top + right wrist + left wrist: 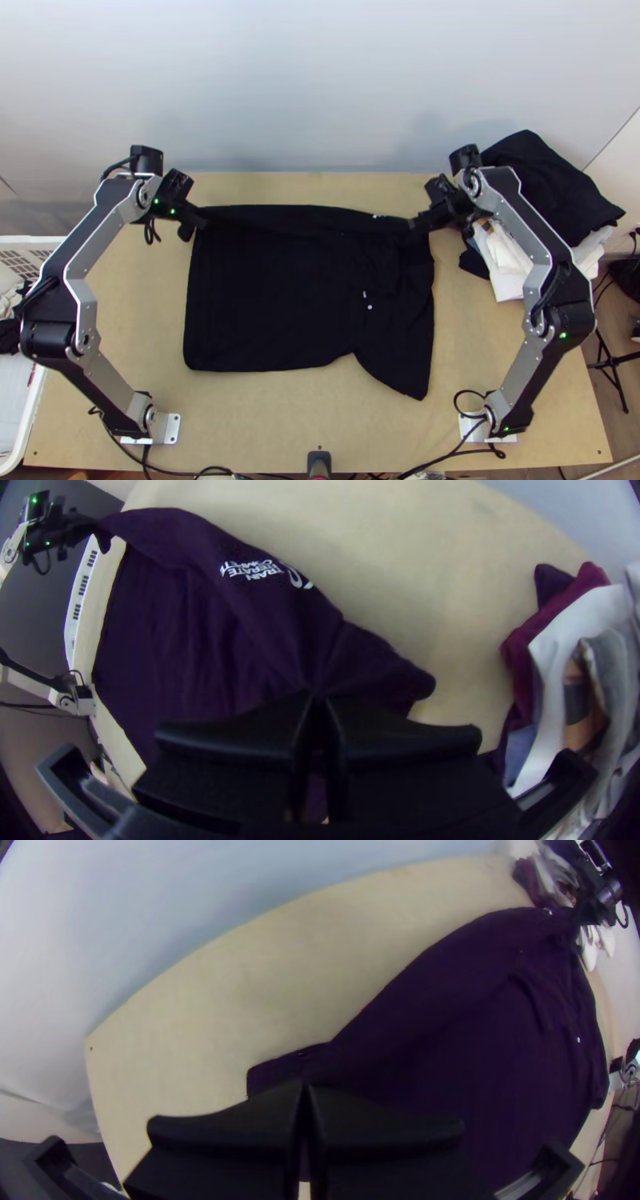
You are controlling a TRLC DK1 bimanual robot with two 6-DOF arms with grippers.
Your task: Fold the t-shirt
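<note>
The left arm (88, 248) starts at 7 o'clock on the counter (256, 424), bows outward to 9 o'clock, then bends back inward, its left claw (198, 221) raised at the black T-shirt's far corner, toward 10 o'clock of the cloth. The right arm (552, 256) mirrors it, rising from 5 o'clock, bowing out to 3 and angling in so that the right claw (415, 226) sits at the shirt's 2 o'clock. A white basket (26, 239) stands at the counter's 9 o'clock side, with pale cloth (10, 301) and dark cloth (9, 336) in it. Over at the counter's 2 o'clock, a heap of black cloth (548, 188) lies with white cloth (506, 260) beside it. The left claw's fingers are together, clamped on the shirt near that corner; the right claw's are also together, pinching gathered cloth at the far side. The black T-shirt (272, 296) lies mostly spread on the middle of the counter, its far part drawn into creases between the claws, one flap pointing toward 5 o'clock.
</note>
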